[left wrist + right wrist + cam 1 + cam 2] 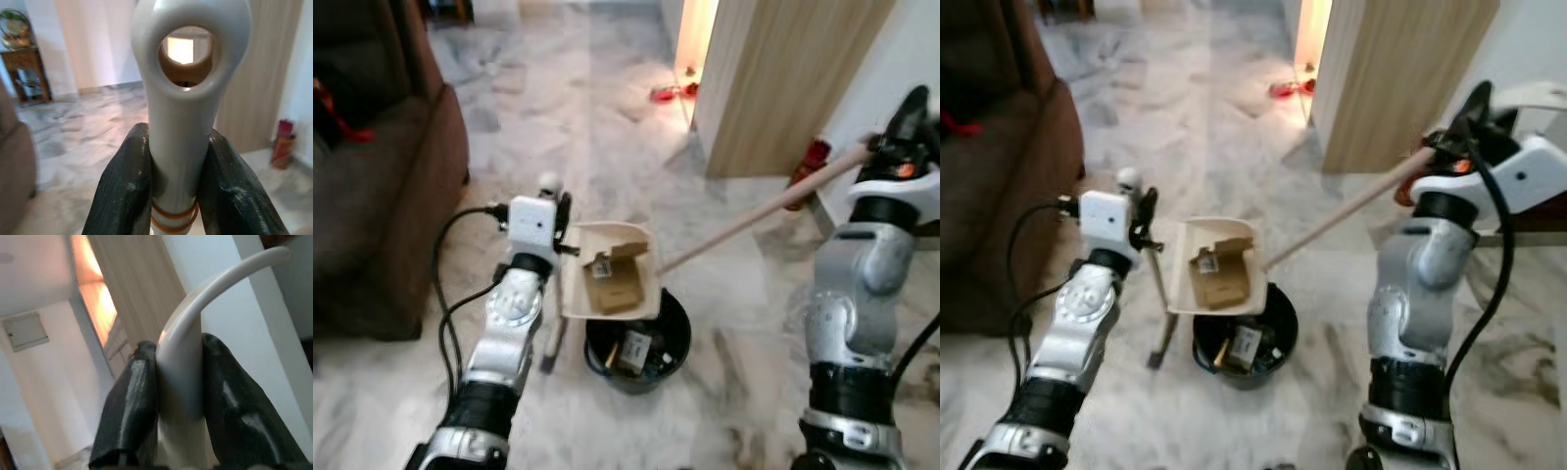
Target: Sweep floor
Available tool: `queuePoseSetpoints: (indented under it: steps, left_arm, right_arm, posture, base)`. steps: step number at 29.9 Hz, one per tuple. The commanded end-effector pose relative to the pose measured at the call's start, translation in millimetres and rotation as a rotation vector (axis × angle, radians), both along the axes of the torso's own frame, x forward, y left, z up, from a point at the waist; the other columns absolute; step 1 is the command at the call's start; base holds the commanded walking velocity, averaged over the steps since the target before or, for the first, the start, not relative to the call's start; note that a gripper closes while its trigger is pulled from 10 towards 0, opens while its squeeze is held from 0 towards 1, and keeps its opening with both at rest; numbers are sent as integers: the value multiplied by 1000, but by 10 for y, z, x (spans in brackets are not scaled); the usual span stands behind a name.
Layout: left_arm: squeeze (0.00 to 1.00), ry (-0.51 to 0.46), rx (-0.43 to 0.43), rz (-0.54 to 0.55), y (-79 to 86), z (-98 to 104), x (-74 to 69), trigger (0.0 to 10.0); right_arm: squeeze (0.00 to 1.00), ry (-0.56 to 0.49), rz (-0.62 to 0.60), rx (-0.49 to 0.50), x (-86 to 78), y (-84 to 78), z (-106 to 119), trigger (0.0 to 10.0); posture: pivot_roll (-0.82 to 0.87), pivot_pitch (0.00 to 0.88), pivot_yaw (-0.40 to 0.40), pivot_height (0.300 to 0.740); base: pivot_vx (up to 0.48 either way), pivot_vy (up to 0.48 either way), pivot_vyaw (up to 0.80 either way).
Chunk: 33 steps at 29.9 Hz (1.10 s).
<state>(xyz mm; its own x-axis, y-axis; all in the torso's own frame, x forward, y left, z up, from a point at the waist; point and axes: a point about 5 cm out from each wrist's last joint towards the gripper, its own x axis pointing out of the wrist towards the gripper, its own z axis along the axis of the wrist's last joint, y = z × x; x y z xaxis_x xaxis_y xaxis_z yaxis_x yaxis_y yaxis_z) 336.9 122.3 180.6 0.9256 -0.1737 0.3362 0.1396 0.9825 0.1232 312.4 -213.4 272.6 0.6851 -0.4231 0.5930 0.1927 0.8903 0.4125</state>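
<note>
Dustpan [610, 272], tipped over the black bin [638, 345] with cardboard scraps inside, hangs from its handle [183, 122] pinched in the right gripper jaws, while the left gripper jaws clamp the broom stick [754, 215] slanting down beside it.

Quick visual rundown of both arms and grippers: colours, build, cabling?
Both arms are silver metal with black joint bands. The left arm has a white boxy wrist module and looping black cables. The right arm has a white wrist housing with an orange spot and one black cable. Each gripper has two long glossy black fingers.
</note>
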Motion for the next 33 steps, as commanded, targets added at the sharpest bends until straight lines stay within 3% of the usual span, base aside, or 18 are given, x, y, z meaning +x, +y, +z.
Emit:
queuePoseSetpoints:
  steps: [1,29,31,33]
  left_arm:
    - [0,-56,3,3,25,107,-14,10000]
    - [0,-55,4,2,24,106,-14,10000]
    - [0,-47,5,-9,12,90,-20,10000]
    - [0,-44,5,-14,5,84,-23,10000]
  right_arm:
    - [0,-92,15,23,-64,49,158,10000]
    - [0,-92,13,19,-65,49,164,10000]
    - [0,-155,173,-272,-152,623,348,10000]
    - [0,-185,237,-387,-221,876,386,10000]
  posture:
    - [108,132,-51,740]
    - [108,132,-51,740]
    - [107,126,-51,740]
    - [109,126,-52,740]
  base:
    - [0,0,0]
    - [0,0,0]
    - [0,0,0]
    - [0,0,0]
